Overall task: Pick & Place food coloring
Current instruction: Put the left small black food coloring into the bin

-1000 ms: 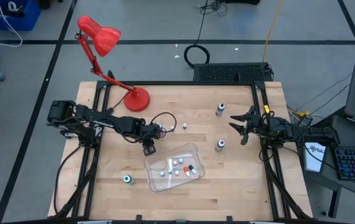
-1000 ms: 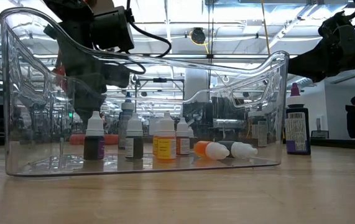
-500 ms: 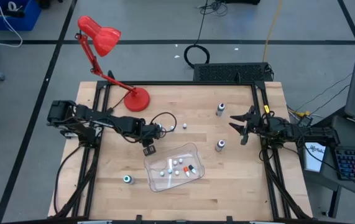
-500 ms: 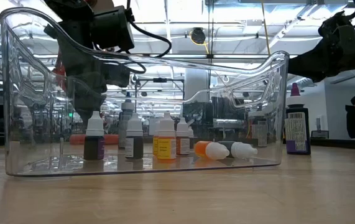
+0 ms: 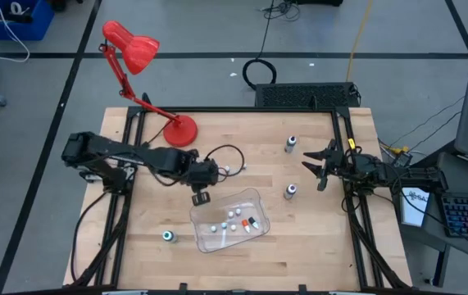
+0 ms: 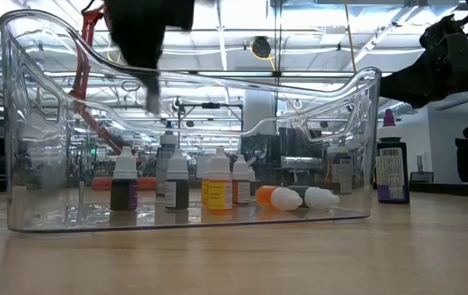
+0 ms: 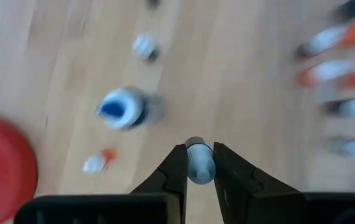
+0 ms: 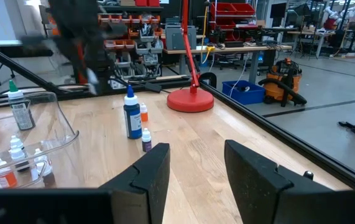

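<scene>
From above, the left tool point(image 5: 202, 197) hangs over the wooden worktop point(image 5: 242, 246), just beside the far-left corner of the clear tray point(image 5: 203, 238). Several small food coloring bottles point(image 5: 235, 221) sit inside the tray. Other bottles stand apart: one point(image 5: 168, 236) left of the tray and two point(image 5: 290, 144) near the right tool point(image 5: 320, 168), which waits at the worktop's right side, fingers spread around nothing. A red lamp point(image 5: 179, 129) stands at the far left.

At table height, upright bottles point(image 6: 218, 185) line up in the tray, with two point(image 6: 281, 197) lying on their sides. The left tool shows only as a blur above the tray wall.

The left wrist view shows the tool pinching a small white-capped bottle point(image 7: 199, 163) between its fingers point(image 7: 176, 171), above bare worktop.

The right wrist view shows its fingers point(image 8: 154, 168) spread, a blue bottle point(image 8: 133, 114) well beyond them.
</scene>
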Robot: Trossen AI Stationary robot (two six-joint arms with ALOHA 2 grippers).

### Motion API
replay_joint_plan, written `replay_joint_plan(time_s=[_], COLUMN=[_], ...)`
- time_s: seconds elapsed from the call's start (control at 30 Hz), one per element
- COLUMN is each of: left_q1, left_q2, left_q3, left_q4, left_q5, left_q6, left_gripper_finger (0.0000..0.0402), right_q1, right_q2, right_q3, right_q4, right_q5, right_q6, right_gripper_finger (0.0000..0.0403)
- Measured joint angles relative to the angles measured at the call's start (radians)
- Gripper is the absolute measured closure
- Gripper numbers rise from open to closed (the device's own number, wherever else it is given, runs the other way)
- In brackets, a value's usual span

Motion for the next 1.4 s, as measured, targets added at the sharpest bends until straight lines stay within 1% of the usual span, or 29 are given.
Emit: replay_joint_plan(time_s=[0.13, 0.23, 0.37, 0.5, 0.7, 0.83, 1.13, 1.4], left_q1=[-0.099, -0.178, -0.253, -0.270, -0.244, -0.222, -0.215, -0.210], left_q2=[0.000, 0.033, 0.134, 0.253, 0.362, 0.396, 0.407, 0.407], left_q3=[0.123, 0.192, 0.251, 0.282, 0.279, 0.264, 0.217, 0.141], left_q4=[0.003, 0.021, 0.022, 0.017, -0.020, -0.005, 0.082, 0.143], left_q5=[0.009, -0.003, -0.011, 0.039, 0.050, 0.099, 0.108, 0.107], left_q6=[0.008, 0.006, 0.000, 0.000, -0.010, -0.012, -0.014, -0.038], left_gripper_finger=[0.0346, 0.0346, 0.0346, 0.0346, 0.0346, 0.0346, 0.0346, 0.0346], right_q1=[0.000, 0.000, 0.000, 0.000, 0.000, 0.000, 0.000, 0.000], right_q2=[0.000, 0.000, 0.000, 0.000, 0.000, 0.000, 0.000, 0.000], right_q3=[0.000, 0.000, 0.000, 0.000, 0.000, 0.000, 0.000, 0.000], right_q4=[0.000, 0.000, 0.000, 0.001, 0.000, 0.000, 0.001, 0.000], right_q5=[0.000, 0.000, 0.000, 0.000, 0.000, 0.000, 0.000, 0.000], right_q6=[0.000, 0.000, 0.000, 0.000, 0.000, 0.000, 0.000, 0.000], right_gripper_finger=[0.0261, 0.0261, 0.0261, 0.0261, 0.0261, 0.0261, 0.0261, 0.0261])
